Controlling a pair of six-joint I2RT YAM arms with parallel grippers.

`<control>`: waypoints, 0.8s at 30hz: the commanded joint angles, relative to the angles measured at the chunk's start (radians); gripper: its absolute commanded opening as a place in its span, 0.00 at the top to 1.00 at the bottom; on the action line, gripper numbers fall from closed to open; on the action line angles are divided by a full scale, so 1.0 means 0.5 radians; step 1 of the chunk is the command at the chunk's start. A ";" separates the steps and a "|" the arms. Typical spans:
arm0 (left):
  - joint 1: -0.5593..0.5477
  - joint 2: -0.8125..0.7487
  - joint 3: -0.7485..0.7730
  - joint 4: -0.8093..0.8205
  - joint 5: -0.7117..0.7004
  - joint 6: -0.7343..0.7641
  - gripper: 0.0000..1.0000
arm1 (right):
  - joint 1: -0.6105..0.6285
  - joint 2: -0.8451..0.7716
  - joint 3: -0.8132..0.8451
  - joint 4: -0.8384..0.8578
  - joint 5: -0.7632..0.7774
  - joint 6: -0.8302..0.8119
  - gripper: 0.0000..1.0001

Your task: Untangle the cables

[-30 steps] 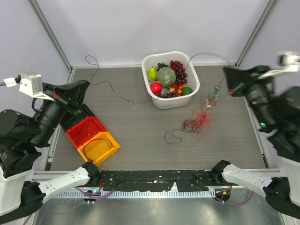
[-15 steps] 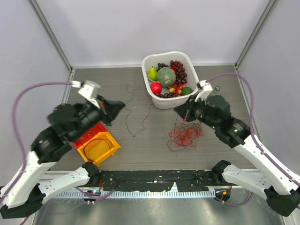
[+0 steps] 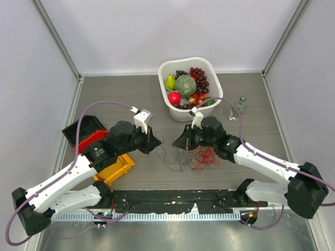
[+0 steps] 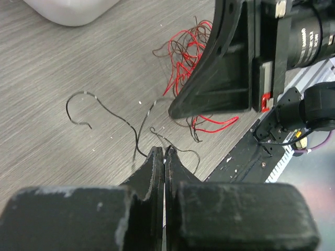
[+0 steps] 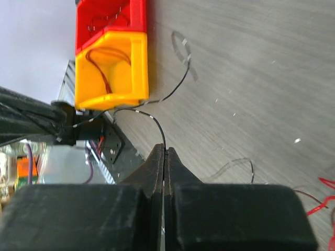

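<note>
The cables lie on the table in front of the white basket. A red tangle (image 3: 205,157) sits under my right arm, and it also shows in the left wrist view (image 4: 183,57). A thin black cable (image 3: 168,158) trails out to its left. My left gripper (image 3: 155,145) is well above the table, shut on the black cable (image 4: 137,137) at its tips (image 4: 165,151). My right gripper (image 3: 175,145) faces it, close by. It is shut on a black cable with white marks (image 5: 157,125), which leaves its tips (image 5: 165,150).
A white basket (image 3: 162,78) of fruit stands at the back centre, with a small bottle (image 3: 239,104) to its right. Yellow (image 3: 118,167), red (image 3: 91,140) and black (image 3: 78,128) bins sit at the left under my left arm. The black front rail (image 3: 172,198) borders the table.
Both arms have swung in from the sides and down to the table centre, now nearly tip to tip. The red tangle has shifted left and nearer, and the black cable now lies between the grippers.
</note>
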 commanded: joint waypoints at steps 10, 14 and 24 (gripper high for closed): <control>0.009 0.061 -0.411 0.664 0.314 -0.046 0.95 | 0.162 0.115 -0.129 0.363 -0.278 -0.210 1.00; 0.009 0.043 -0.467 0.741 0.403 -0.046 0.82 | 0.162 0.072 -0.178 0.390 -0.370 -0.250 0.99; 0.009 0.052 -0.485 0.652 0.458 -0.052 0.57 | 0.162 0.048 -0.246 0.541 -0.569 -0.222 0.99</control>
